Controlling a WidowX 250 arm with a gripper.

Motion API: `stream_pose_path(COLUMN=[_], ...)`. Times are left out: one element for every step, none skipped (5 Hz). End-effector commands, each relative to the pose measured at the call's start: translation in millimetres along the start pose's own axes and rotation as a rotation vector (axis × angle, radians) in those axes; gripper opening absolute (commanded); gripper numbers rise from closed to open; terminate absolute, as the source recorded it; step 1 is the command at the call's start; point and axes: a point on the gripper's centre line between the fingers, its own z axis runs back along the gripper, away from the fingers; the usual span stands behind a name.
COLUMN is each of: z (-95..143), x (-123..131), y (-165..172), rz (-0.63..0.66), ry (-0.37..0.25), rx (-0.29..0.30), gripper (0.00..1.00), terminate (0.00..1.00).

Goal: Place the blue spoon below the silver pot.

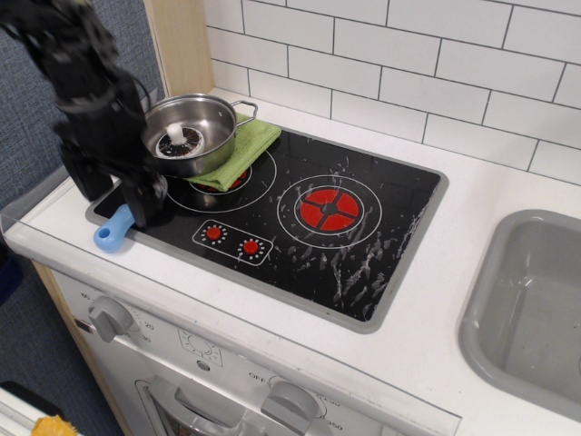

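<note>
The blue spoon lies on the front left corner of the stove, across its grey rim. Only its light-blue handle shows; the bowl end is hidden under my gripper. My gripper is motion-blurred just above the spoon, and its two dark fingers stand apart on either side of the handle, not closed on it. The silver pot stands behind on a green cloth on the back left burner, with a white knobbed piece inside. The spoon is just in front of the pot.
The black stove top has a red burner in the middle and two small red dials at the front. A grey sink basin is at the right. A white tiled wall runs behind and a wooden post stands at the back left.
</note>
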Motion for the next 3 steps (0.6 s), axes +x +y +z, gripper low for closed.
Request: stream_pose_path(z=[32.7,32.7,32.7], x=[3.7,3.7,3.7], y=[-2.3,-2.3,-2.3], rz=[-0.05,-0.05,-0.05], ry=[-0.055,-0.055,-0.055], rx=[-0.029,-0.029,-0.029], gripper=[1.0,1.0,1.0], terminate=[0.0,0.0,1.0])
